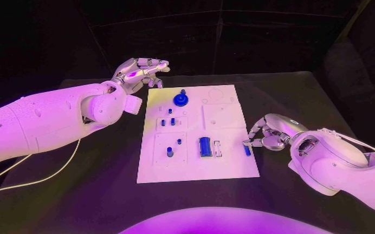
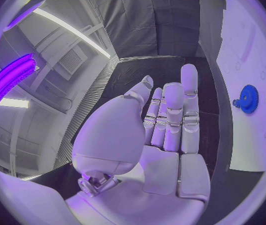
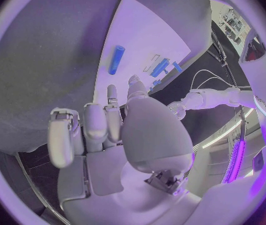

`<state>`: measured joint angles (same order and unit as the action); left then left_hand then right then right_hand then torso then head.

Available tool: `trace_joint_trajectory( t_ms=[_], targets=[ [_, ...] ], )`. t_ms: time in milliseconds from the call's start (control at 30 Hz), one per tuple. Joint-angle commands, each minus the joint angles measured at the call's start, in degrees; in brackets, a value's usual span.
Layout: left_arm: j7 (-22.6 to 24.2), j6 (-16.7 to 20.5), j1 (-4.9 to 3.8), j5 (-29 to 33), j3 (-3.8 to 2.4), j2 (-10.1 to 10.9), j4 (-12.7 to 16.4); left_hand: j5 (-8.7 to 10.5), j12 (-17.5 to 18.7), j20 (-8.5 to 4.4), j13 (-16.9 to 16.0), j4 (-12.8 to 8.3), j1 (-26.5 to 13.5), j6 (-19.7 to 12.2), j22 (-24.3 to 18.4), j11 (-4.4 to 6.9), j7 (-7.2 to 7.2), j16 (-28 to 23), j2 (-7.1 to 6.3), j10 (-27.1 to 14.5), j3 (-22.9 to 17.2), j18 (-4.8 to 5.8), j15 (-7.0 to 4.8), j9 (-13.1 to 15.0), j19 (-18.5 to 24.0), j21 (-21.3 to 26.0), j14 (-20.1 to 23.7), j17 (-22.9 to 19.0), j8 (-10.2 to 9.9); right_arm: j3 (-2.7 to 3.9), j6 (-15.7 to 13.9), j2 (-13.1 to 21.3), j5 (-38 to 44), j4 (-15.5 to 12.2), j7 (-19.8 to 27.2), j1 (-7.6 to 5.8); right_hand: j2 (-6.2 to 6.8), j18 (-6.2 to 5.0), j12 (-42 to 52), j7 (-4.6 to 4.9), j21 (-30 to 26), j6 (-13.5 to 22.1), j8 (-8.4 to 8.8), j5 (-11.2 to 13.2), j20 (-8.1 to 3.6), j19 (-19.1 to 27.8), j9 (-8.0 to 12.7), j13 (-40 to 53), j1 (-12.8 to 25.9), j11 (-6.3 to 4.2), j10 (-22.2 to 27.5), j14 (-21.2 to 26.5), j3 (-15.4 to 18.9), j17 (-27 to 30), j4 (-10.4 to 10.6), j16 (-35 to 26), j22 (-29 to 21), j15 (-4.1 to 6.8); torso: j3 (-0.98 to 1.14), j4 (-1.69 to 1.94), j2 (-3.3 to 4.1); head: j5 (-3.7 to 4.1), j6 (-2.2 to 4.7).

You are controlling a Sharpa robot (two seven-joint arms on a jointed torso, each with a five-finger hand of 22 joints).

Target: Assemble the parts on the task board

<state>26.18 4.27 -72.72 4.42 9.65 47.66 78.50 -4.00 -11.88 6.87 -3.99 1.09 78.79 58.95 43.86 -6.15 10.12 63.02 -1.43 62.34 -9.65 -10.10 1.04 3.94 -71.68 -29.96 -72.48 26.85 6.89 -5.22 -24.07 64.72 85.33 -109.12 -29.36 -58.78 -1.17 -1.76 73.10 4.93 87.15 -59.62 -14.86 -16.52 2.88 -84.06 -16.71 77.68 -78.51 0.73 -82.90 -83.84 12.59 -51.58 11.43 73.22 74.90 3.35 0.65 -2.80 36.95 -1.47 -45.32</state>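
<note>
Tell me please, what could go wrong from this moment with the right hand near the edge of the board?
1. The right hand has its fingertips at a small blue part lying at the task board edge; a poor pinch might push it off onto the table.
2. Pressing there could shift the board, since the left hand hovers open beyond its far corner and does not hold it.

A robotics laboratory test cell. A black table [image 1: 94, 190] is enclosed by dark curtain panels [image 1: 219, 33] beyond the left hand [image 1: 141, 73]. A white task board [image 1: 226, 163] with small blue parts lies between both hands. Ceiling light strips [image 2: 70, 30] and a ventilation grille [image 2: 70, 60] appear behind the left hand.
</note>
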Motion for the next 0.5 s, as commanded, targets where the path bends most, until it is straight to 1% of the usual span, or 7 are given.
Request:
trace_joint_trajectory(
  t_ms=[33, 133, 233, 367, 500],
  targets=[
    [0.5, -0.7, -0.08, -0.1, -0.04, 0.0, 0.0, -0.14, -0.4, -0.07, 0.1, 0.1, -0.1, -0.2, -0.1, 0.01, 0.07, 0.0, -0.18, -0.3, 0.3, -0.33, 0.1, 0.0, -0.2, 0.3, 0.4, -0.1, 0.4, 0.0, 3.8, -0.7, 3.0, 0.5, -1.5, -0.02, -0.22, 0.49, -0.4, -0.06, -0.2, -0.5, 0.22, -0.2, 0.2, -2.4, 0.1, -1.2, -0.2, -0.47, -0.1, -0.8, 0.5, 0.0, 0.1, -0.3, 10.9, 0.21, 0.0, 0.11, -0.01, 0.01, -0.04],
    [0.5, -0.7, -0.08, -0.1, -0.04, 0.0, 0.1, -0.14, -0.4, -0.07, 0.1, 0.1, -0.1, -0.2, -0.1, 0.01, 0.07, 0.0, -0.18, -0.3, 0.3, -0.33, 0.1, 0.0, -0.2, 0.3, 0.4, -0.1, 0.4, -0.01, 4.9, -1.3, 3.2, 0.9, -1.8, -0.01, -0.22, 0.49, -0.4, -0.13, -0.2, -0.7, 0.24, -0.1, 0.16, -2.4, 0.1, -1.2, -0.1, -0.52, -0.1, -0.8, 0.6, 0.0, 0.2, -0.3, 10.9, 0.25, 0.04, 0.19, 0.04, 0.05, -0.1],
    [0.5, -0.7, -0.08, -0.1, -0.03, 0.0, 0.1, -0.14, -0.4, -0.07, 0.1, 0.1, -0.1, -0.2, -0.1, 0.01, 0.07, 0.0, -0.18, -0.3, 0.3, -0.33, 0.1, 0.0, -0.2, 0.3, 0.4, -0.1, 0.4, -0.02, 6.3, -2.1, 3.2, 1.5, -2.1, 0.03, -0.15, 0.47, -0.6, -0.19, -0.3, -0.9, 0.27, 0.0, 0.11, -2.4, 0.1, -1.3, 0.0, -0.57, -0.1, -0.8, 0.8, 0.1, 0.3, -0.4, 10.8, 0.3, 0.02, 0.16, 0.03, 0.09, -0.07],
    [0.4, -0.7, -0.08, -0.1, -0.03, 0.1, 0.0, -0.14, -0.4, -0.07, 0.1, 0.1, -0.1, -0.2, -0.1, 0.01, 0.07, 0.0, -0.18, -0.3, 0.3, -0.33, 0.1, 0.0, -0.2, 0.3, 0.4, -0.1, 0.4, -0.04, 7.8, -2.8, 3.3, 2.2, -2.3, 0.09, 0.03, 0.42, -1.0, -0.2, -0.4, -1.0, 0.36, 0.1, 0.08, -2.3, 0.2, -1.6, 0.0, -0.58, 0.1, -0.7, 1.1, 0.5, 0.3, -0.6, 10.7, 0.32, 0.01, 0.06, -0.04, -0.02, -0.22],
    [0.4, -0.7, -0.08, -0.1, -0.03, 0.1, 0.0, -0.14, -0.4, -0.07, 0.1, 0.1, -0.1, -0.2, -0.1, 0.02, 0.05, 0.0, -0.15, -0.2, 0.3, -0.33, 0.1, 0.0, -0.2, 0.3, 0.4, 0.0, 0.4, -0.05, 9.4, -3.2, 3.5, 2.8, -2.5, 0.2, 0.04, 0.4, -1.1, -0.21, -0.4, -1.0, 0.38, 0.1, 0.08, -2.2, 0.2, -1.7, 0.0, -0.59, 0.1, -0.7, 1.1, 0.6, 0.3, -0.6, 10.6, 0.32, 0.02, 0.13, 0.0, -0.11, -0.33]
  ],
)
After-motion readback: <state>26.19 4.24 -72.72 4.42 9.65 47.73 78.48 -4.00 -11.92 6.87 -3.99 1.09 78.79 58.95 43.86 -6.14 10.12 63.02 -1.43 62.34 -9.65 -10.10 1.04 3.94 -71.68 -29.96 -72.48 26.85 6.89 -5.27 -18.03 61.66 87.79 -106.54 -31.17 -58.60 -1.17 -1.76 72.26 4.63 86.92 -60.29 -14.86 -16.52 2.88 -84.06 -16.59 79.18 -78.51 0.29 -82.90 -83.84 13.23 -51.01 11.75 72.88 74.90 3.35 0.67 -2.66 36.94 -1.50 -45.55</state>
